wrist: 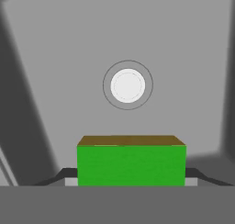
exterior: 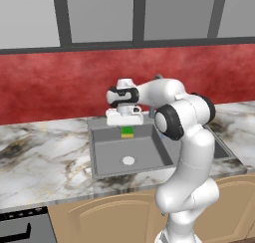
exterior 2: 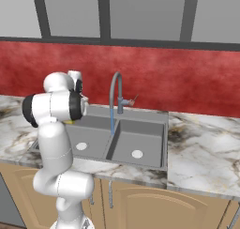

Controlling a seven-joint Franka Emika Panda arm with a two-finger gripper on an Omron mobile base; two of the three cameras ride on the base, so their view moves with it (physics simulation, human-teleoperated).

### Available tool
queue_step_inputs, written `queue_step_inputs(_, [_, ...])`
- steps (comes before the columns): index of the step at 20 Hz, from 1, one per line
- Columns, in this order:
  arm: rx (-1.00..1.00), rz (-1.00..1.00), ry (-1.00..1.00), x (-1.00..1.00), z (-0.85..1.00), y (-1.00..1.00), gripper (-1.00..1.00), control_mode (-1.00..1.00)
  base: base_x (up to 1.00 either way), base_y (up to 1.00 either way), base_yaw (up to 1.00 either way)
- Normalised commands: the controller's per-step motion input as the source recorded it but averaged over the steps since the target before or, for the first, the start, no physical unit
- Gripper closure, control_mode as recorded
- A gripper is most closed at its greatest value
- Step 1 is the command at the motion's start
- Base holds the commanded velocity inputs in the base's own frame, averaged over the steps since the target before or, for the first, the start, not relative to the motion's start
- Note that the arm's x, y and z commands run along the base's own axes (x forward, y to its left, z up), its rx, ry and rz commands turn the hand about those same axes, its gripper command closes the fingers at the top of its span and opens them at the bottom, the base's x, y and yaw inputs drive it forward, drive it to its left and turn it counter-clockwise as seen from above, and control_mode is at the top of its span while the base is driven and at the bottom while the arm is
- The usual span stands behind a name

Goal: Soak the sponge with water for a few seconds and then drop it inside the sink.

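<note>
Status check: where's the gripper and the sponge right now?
Gripper shut on sponge, held over the sink's left basin. Water running off to the side, not on sponge. Nothing blocking.

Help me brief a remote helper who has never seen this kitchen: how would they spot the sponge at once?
Find the dark grey double-basin sink set in the marble counter below the red wall. Over its larger left basin, the white arm's end effector holds the sponge above the white round drain. It is the one bright green block, with a thin yellow-tan layer.

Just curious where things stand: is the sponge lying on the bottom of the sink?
No, the gripper holds the sponge up above the sink floor.
</note>
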Motion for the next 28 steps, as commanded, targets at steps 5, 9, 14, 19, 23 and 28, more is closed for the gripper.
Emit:
queue_step_inputs(5, [-0.01,0.0,-0.05,0.0,-0.18,0.0,1.0,-1.0,0.0,0.0,0.0])
queue_step_inputs(9, [-0.02,0.0,-0.15,0.0,-0.42,0.01,1.0,-1.0,0.0,0.0,0.0])
queue_step_inputs(14, [-0.02,0.02,-0.21,0.0,-0.45,0.06,1.0,-1.0,0.0,0.0,0.0])
queue_step_inputs(19, [0.0,0.03,-0.17,0.0,-0.51,0.08,1.0,-1.0,0.0,0.0,0.0])
queue_step_inputs(23, [0.0,0.04,-0.06,0.0,-0.38,0.01,1.0,-1.0,0.0,0.0,0.0])
queue_step_inputs(28, [0.0,0.03,-0.04,0.0,-0.46,0.0,1.0,-1.0,0.0,0.0,0.0])
